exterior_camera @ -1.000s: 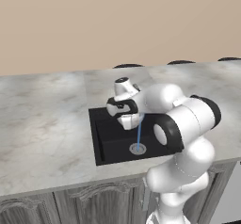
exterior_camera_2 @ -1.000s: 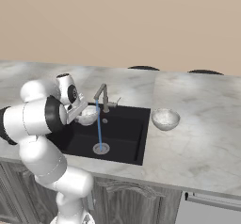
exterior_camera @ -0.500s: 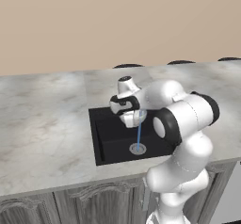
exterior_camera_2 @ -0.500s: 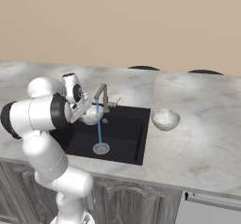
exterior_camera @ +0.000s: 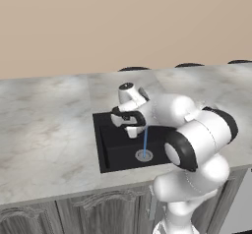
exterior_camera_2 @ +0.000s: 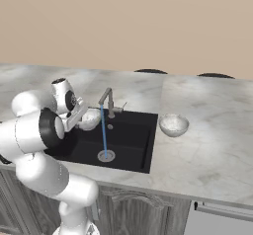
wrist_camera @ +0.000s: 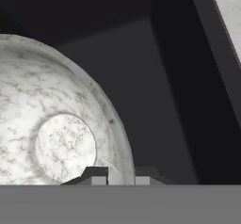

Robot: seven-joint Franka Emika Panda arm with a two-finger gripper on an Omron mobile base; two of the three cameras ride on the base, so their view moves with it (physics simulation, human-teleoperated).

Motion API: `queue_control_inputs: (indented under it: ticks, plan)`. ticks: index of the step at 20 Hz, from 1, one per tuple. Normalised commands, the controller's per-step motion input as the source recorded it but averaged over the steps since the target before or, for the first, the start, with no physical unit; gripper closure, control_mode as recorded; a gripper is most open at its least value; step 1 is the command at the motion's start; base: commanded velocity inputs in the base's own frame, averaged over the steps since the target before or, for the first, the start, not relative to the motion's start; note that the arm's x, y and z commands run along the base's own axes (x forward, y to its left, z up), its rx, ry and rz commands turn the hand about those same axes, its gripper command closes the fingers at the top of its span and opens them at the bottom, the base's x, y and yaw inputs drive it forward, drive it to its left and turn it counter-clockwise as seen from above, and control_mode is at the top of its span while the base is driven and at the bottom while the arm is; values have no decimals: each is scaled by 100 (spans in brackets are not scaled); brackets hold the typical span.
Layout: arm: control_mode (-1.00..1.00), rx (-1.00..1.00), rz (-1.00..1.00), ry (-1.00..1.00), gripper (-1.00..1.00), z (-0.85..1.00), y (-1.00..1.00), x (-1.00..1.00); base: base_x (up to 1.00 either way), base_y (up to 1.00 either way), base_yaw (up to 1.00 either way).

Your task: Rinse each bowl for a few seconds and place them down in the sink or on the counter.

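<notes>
Rendered kitchen. Marbled grey counter [exterior_camera_2: 207,110] runs along a plain beige wall [exterior_camera_2: 128,21], with a recessed black sink [exterior_camera_2: 128,140] and metal faucet [exterior_camera_2: 107,100] running water. Grey panelled cabinet doors [exterior_camera: 93,213] sit below the worktop.

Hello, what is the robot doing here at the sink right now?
The robot arm is holding one speckled bowl over the black sink, its jaws shut on the bowl's rim. The bowl hangs just beside the blue water stream running from the faucet to the drain. A second bowl stands on the counter right of the sink.
</notes>
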Motion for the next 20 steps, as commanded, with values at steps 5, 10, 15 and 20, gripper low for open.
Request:
queue_control_inputs:
  ticks: [5,10,15,20]
  plan:
    - [-100,-11,4,-11,100,30,46,-22,0,0,0]
    - [-100,-16,8,-4,100,37,44,-22,0,0,0]
    - [-100,-14,7,7,100,47,47,-16,0,0,0]
    - [-100,-4,10,12,100,37,37,-7,0,0,0]
